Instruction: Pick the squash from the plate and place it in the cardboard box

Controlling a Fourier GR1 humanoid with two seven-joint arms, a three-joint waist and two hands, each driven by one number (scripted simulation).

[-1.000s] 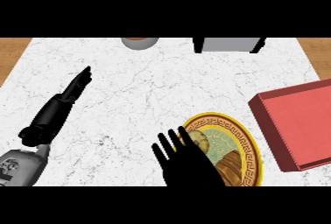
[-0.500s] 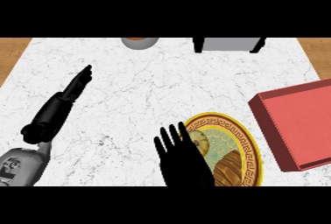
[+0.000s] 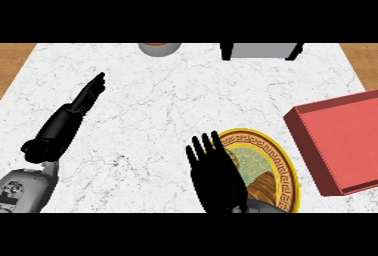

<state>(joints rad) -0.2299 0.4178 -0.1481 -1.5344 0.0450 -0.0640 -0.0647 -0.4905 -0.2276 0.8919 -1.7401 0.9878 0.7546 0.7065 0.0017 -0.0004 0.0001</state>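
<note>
A plate [image 3: 289, 172] with a yellow patterned rim lies at the counter's front right. On it a brown, striped squash [image 3: 260, 186] shows partly beside my right wrist; the rest is hidden. My right hand [image 3: 215, 176] hovers over the plate's left half, open, fingers straight and pointing away from me, holding nothing. The box [image 3: 342, 141], red with low walls, sits just right of the plate with its open side up. My left hand [image 3: 72, 114] rests at the left of the counter, open, fingers straight and angled to the far right.
At the counter's far edge stand a grey cup with an orange inside [image 3: 159, 48] and a grey object on black legs [image 3: 261, 50]. Wooden floor shows past the marble top's left and right edges.
My right hand has edged slightly forward and to the right over the plate. The left hand, plate and box have stayed put.
</note>
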